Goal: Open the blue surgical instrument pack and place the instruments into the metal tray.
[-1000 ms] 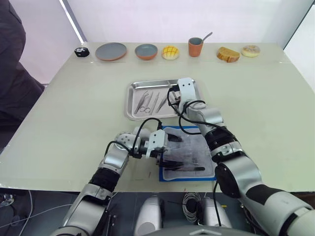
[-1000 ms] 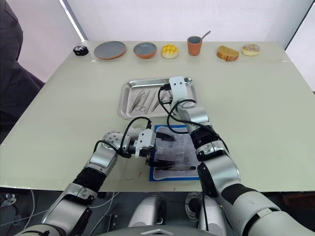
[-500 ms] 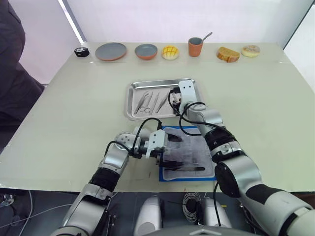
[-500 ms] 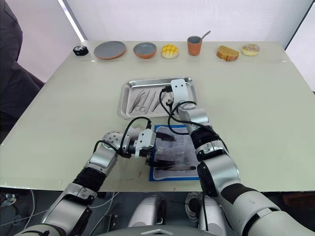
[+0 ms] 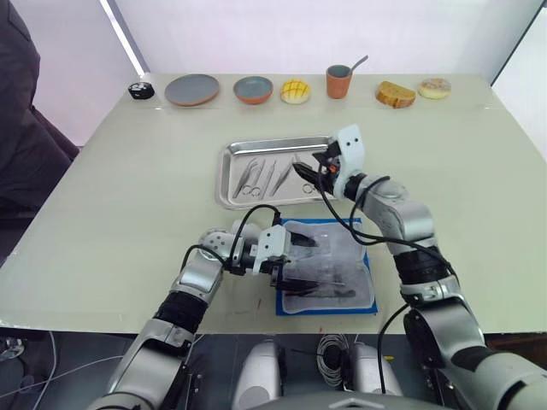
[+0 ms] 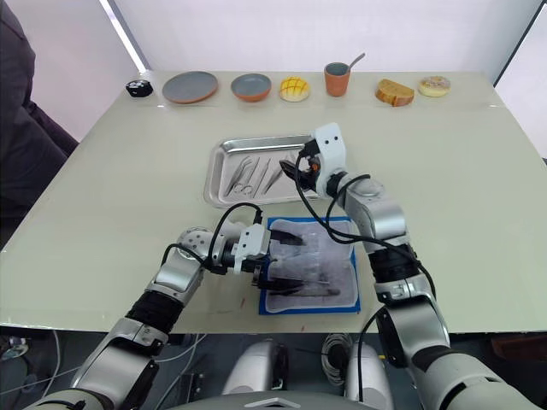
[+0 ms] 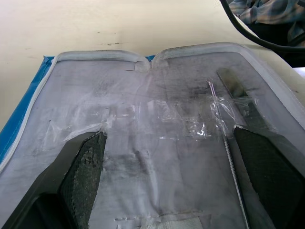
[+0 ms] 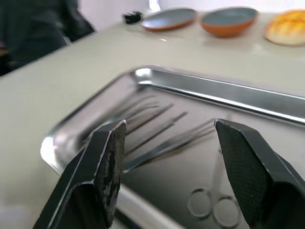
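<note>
Instruments (image 5: 263,177) already lie in the metal tray (image 5: 229,159) near the middle of the table, several slim silver pieces side by side, with a ring-handled pair visible through my right wrist camera. My right gripper (image 5: 309,169) hangs over the tray's right end with its fingers spread and nothing between them. My left gripper (image 5: 289,259) sits on the left edge of the blue pack (image 5: 367,290), which lies opened flat close to the table's near edge, clear inner face up; its fingers are spread wide, pressing down on the plastic rather than pinching it.

At least one thin dark tool (image 7: 230,157) seems to remain under the clear film, though the crinkled plastic makes it hard to be sure how many. I judge these tools light, stiff and slick, so I would take each across its middle or at the rings, squarely, since a glancing pinch could flick it away. The pouch itself is soft and will slide or lift unless I keep it pinned.

The table (image 5: 120,205) is smooth and pale. Plates, a cup with a spoon and bread pieces line the far edge, well apart from my work.
</note>
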Controlling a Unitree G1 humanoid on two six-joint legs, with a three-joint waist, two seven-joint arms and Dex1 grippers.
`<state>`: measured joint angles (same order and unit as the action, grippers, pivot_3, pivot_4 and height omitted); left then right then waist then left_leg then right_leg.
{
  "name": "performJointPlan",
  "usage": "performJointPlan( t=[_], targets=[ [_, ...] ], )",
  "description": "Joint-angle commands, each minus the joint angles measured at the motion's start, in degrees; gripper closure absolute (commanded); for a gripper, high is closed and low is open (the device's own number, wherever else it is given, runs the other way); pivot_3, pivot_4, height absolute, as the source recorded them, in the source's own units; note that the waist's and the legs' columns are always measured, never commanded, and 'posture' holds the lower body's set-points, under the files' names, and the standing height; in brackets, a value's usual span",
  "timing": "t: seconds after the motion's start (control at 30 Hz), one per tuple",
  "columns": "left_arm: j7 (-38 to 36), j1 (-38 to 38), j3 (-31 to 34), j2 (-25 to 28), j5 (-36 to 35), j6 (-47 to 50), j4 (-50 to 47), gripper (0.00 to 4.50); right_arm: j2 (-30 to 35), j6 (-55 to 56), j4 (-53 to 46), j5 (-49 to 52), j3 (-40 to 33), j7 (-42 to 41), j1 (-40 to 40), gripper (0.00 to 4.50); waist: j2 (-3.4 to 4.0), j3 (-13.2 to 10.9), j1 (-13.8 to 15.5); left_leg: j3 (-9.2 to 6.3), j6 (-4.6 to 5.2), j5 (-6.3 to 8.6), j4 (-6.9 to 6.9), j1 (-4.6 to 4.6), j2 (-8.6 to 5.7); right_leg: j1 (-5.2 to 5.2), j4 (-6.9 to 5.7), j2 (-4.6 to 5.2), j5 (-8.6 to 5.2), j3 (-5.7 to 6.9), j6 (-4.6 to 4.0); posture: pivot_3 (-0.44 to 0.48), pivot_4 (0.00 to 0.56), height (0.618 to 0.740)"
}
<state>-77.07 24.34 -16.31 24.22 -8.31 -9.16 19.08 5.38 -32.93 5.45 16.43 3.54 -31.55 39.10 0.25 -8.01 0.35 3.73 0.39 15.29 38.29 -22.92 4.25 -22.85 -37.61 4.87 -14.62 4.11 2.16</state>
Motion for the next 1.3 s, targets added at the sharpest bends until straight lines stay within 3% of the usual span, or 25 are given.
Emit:
performJointPlan(
  t=[0.03, 0.23, 0.47, 0.73, 1.13, 1.3],
  targets=[
    [0.7, -1.6, -1.7, 0.5, 1.5, 2.0, 0.7, 0.00, 2.6, 3.8, -8.6, 6.1, -1.4, -8.3, -3.0, 1.41, 0.00, 0.0, 0.0, 0.00, 0.00, 0.00, 0.00, 0.00, 0.00, 0.00, 0.00, 0.00, 0.00, 0.00, 0.00, 0.000, 0.150, 0.740],
    [1.5, -2.5, -3.0, -0.1, 1.9, 4.1, -1.9, 0.00, 13.8, 2.8, -17.5, 12.8, -3.0, -20.8, -11.4, 1.41, -0.02, 0.0, 0.6, -0.01, 0.01, 0.01, -0.01, 0.00, 0.00, 0.01, 0.05, -0.01, -0.02, 0.00, 0.03, 0.000, 0.150, 0.740],
    [1.8, -2.6, -3.4, -0.3, 2.1, 4.1, -1.9, 0.00, 29.2, 1.6, -23.9, 20.9, -9.2, -33.1, -20.5, 1.41, -0.08, 0.0, 0.5, 0.07, 0.08, 0.05, 0.02, 0.02, -0.03, 0.03, 0.11, -0.01, -0.04, -0.13, 0.07, 0.000, 0.150, 0.740],
    [2.2, -3.8, -3.9, 0.2, 2.0, 4.3, -3.5, 0.00, 47.0, 4.2, -28.0, 22.9, -18.8, -45.4, -30.1, 1.41, -0.15, -0.1, 0.6, 0.07, 0.14, 0.09, 0.02, 0.04, -0.05, 0.06, 0.20, -0.01, -0.05, -0.17, 0.09, 0.000, 0.150, 0.740],
    [3.4, -4.8, -4.9, -0.3, 2.1, 5.9, -6.1, 0.00, 57.8, 1.1, -30.1, 26.9, -38.3, -51.6, -42.0, 1.41, -0.31, -0.2, 1.0, 0.05, 0.14, 0.10, 0.03, 0.05, -0.05, 0.14, 0.26, 0.00, -0.05, -0.17, 0.10, 0.000, 0.150, 0.740],
    [3.7, -4.7, -5.2, -0.8, 2.4, 5.3, -4.9, 0.00, 56.6, 0.6, -33.5, 26.2, -34.6, -46.2, -42.7, 1.41, -0.31, -0.2, 1.0, 0.05, 0.14, 0.10, 0.04, 0.05, -0.06, 0.15, 0.27, 0.00, -0.05, -0.17, 0.11, 0.000, 0.150, 0.740]
  ],
)
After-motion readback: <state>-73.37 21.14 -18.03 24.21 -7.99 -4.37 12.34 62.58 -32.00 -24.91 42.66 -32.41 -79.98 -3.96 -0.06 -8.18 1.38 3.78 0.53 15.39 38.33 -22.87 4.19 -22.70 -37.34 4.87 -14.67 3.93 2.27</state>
